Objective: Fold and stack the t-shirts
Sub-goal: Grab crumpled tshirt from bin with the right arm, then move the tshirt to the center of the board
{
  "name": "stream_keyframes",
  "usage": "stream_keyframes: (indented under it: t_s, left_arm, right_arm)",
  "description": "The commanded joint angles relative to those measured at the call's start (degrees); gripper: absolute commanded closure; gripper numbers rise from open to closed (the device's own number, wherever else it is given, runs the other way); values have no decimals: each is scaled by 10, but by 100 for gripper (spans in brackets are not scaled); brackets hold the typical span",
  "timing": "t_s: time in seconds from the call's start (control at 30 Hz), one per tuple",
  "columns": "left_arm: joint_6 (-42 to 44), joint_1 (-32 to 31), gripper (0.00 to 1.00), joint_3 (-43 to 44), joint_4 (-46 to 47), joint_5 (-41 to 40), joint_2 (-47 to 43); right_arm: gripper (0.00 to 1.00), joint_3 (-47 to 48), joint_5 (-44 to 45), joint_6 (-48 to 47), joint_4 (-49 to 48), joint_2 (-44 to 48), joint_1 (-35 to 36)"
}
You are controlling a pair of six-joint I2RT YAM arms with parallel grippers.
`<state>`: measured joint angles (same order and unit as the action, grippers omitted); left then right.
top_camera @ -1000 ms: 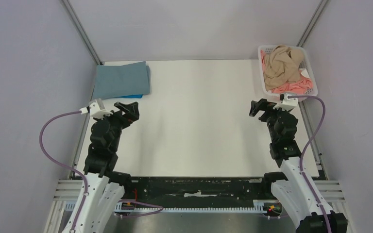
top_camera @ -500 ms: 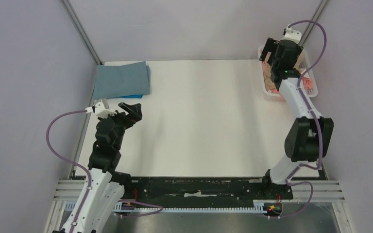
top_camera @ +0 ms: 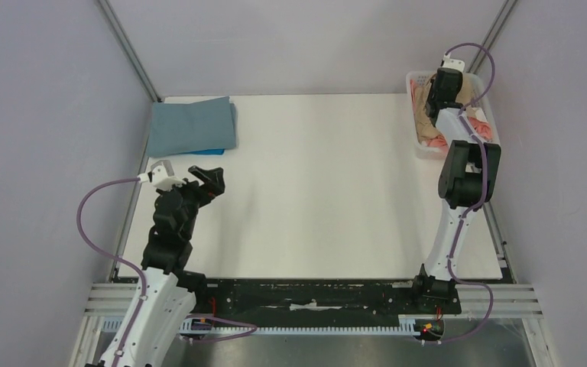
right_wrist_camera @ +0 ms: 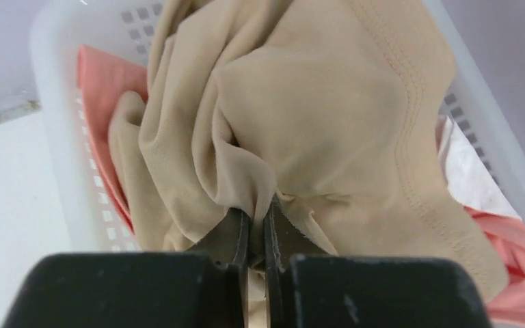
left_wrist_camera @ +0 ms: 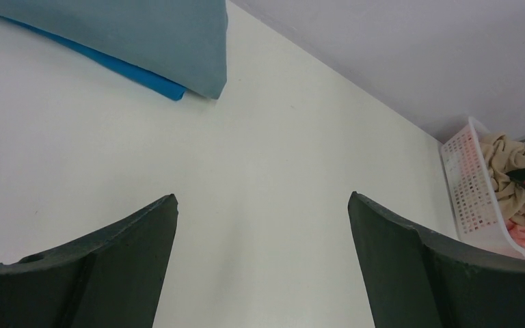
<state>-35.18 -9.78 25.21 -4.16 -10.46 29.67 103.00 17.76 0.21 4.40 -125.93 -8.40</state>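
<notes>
— Where are the shirts?
— On the table (top_camera: pixel 321 191), far-left corner: grey-blue shirt (top_camera: pixel 191 126) folded over bright blue shirt (top_camera: pixel 212 151). In the basket (right_wrist_camera: pixel 61 137): tan shirt (right_wrist_camera: pixel 328 102) atop coral pink shirt (right_wrist_camera: pixel 99 102).
— And the arms?
— Left fingers (top_camera: pixel 209 178) spread wide, empty. Right fingers (right_wrist_camera: pixel 243 231) pinching a fold of the tan shirt.

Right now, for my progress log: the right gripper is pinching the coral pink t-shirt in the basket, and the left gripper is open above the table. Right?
Not quite: the right gripper is shut on the tan t-shirt, not the coral pink t-shirt under it, as the right wrist view shows. The rest holds.
</notes>
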Motion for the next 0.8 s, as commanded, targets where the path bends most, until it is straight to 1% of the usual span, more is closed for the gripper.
stream_keyframes:
  t_s: [0.0, 0.17, 0.33, 0.37, 0.43, 0.53, 0.57, 0.67, 0.77]
  left_arm:
    - [-10, 0, 0, 12, 2, -18, -11]
    - [-12, -1, 0, 0, 15, -23, -27]
    - [-16, -1, 0, 5, 12, -16, -18]
    - [-20, -1, 0, 8, 11, -14, -16]
    - [-26, -1, 0, 13, 6, -14, -15]
    - [-28, -1, 0, 17, 2, -17, -19]
    - [-27, -1, 0, 20, -6, -19, -21]
    - [-28, -1, 0, 28, -20, -28, -35]
    - [-31, 0, 0, 27, -19, -24, -50]
  right_arm:
    - [100, 35, -46, 18, -86, 51, 4]
    - [100, 27, -71, 21, -105, 167, 4]
    - [100, -69, -96, 13, -163, 319, 5]
    - [100, -73, -107, 21, -166, 338, 5]
    - [100, -46, -130, 44, -139, 356, 13]
    - [100, 33, -163, 37, -68, 355, 59]
    - [100, 50, -175, 30, -61, 356, 80]
    - [100, 81, -223, 13, -61, 365, 160]
    - [100, 95, -296, 51, -86, 370, 225]
